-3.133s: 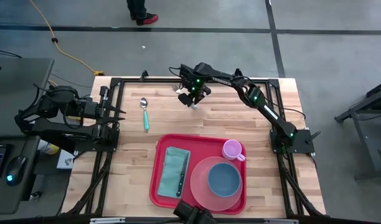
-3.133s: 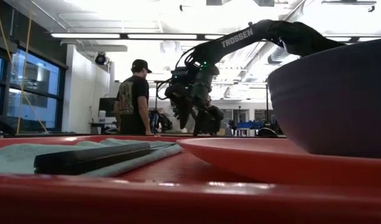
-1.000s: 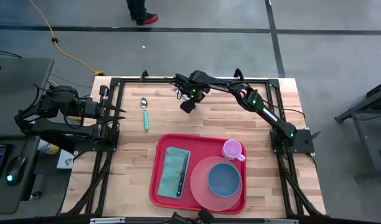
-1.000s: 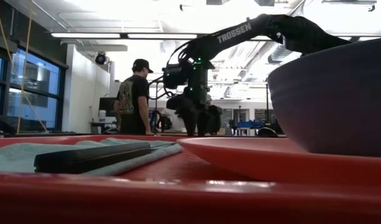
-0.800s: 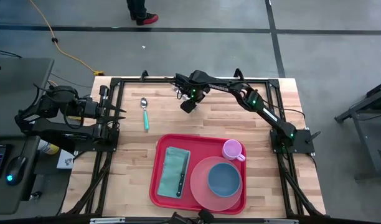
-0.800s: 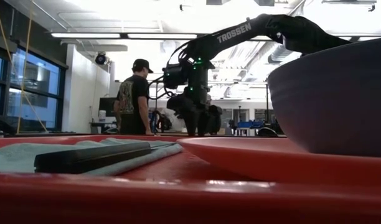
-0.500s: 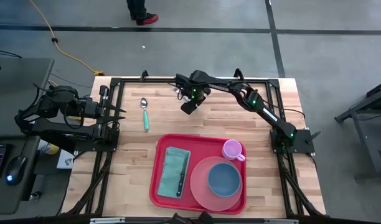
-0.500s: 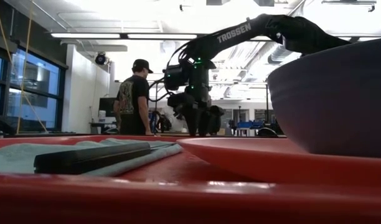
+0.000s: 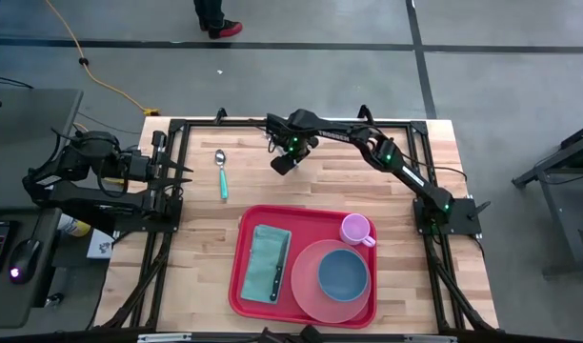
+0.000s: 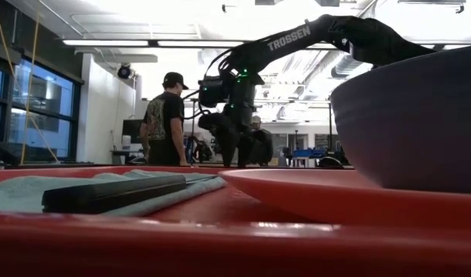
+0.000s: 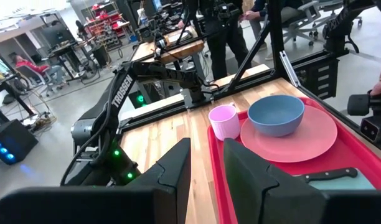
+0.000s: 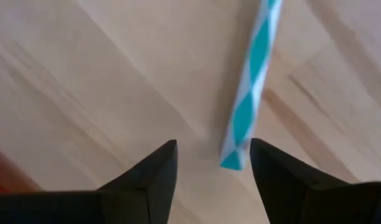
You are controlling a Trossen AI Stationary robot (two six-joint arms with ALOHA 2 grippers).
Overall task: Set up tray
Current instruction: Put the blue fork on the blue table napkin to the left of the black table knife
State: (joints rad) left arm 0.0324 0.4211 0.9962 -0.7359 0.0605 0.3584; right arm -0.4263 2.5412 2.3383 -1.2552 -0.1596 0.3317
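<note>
A: What has moved since a second ago?

B: The right gripper point(image 9: 283, 165) has slid a little toward the left along the table's point(image 9: 215, 229) far side. Nothing else has shifted.

A: Where is the tray point(image 9: 242, 282)?

B: Flat on the near half of the table. It holds a pink plate point(image 9: 306, 286) with a blue bowl point(image 9: 343, 273) on it, a green cloth point(image 9: 264, 259) under a black knife point(image 9: 276, 281), and a pink cup point(image 9: 354, 229) in the far right corner.

A: And the grippers?

B: The right one's fingers point(image 12: 147, 171) stand apart over bare wood, a fork's teal-and-white striped handle point(image 12: 249, 106) ending between them, unclamped. The left gripper point(image 9: 182, 173) waits at the left edge, fingers point(image 11: 172, 171) apart, holding nothing. A teal-handled spoon point(image 9: 222, 173) lies nearby.
</note>
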